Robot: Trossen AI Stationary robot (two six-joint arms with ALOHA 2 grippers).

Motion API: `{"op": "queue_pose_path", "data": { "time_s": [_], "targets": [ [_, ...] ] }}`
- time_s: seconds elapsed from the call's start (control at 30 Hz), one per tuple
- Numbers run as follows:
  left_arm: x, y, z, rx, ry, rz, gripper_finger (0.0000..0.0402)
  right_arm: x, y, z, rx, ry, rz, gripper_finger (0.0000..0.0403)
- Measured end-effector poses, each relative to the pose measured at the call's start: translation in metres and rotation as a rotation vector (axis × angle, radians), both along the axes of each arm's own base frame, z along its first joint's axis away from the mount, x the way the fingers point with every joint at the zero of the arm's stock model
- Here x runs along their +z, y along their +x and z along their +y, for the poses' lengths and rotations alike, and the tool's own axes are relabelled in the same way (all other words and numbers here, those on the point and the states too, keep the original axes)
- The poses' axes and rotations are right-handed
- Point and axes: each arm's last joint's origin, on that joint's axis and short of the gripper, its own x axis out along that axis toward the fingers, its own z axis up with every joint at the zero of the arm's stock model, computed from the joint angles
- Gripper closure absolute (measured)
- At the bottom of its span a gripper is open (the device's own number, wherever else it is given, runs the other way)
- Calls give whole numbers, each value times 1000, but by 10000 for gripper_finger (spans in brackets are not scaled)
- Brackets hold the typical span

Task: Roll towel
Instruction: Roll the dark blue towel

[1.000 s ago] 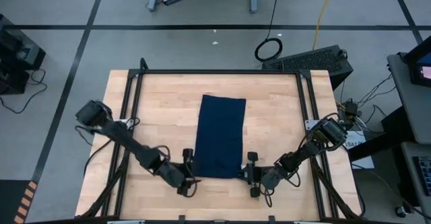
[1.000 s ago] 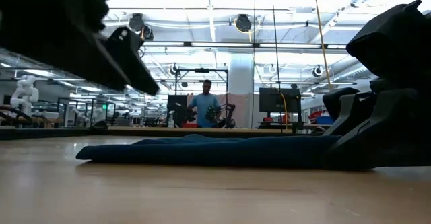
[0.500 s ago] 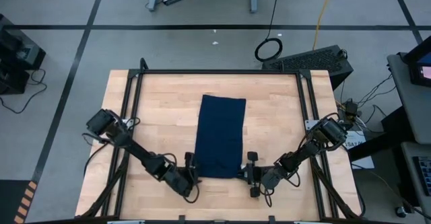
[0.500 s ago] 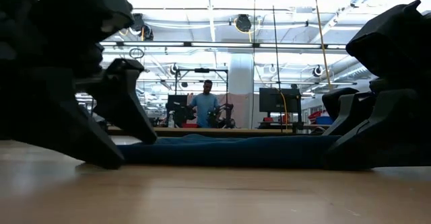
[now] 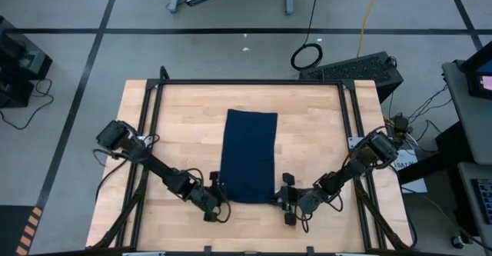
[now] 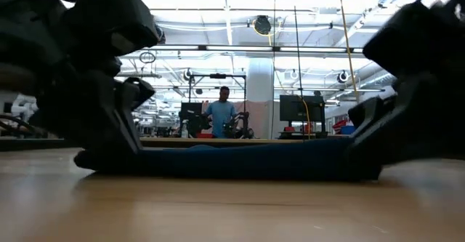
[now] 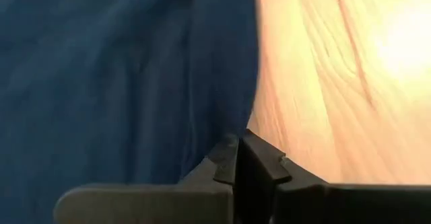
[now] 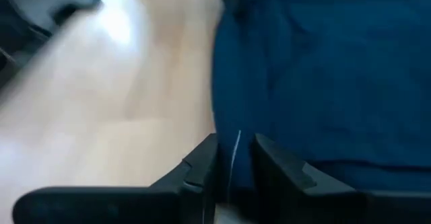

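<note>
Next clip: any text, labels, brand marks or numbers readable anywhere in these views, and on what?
None can be read.
towel: plain navy, no print showing.
Wooden table: no markings.
Screens in the room behind, low view: too small and blurred to read.
Left gripper and right gripper: no visible labels.
</note>
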Motion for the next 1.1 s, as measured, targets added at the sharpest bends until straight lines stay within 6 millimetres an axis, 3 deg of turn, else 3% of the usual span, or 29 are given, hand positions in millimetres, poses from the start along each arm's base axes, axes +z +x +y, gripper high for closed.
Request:
{"op": "queue_pose_path", "data": {
  "time_s": [0.2, 0.6, 0.83, 1.1],
  "targets": [
    [17, -4, -1, 28, -150, 16, 396, 5, 10, -10, 20, 295, 66, 322],
    [9, -11, 7, 175, -360, 141, 394, 13, 23, -23, -20, 546, 59, 322],
    [-1, -16, 16, 206, -488, 171, 393, 12, 24, -26, -17, 550, 65, 322],
    [14, -11, 19, 212, -620, 157, 393, 10, 20, -20, 34, 430, 57, 322]
  ]
}}
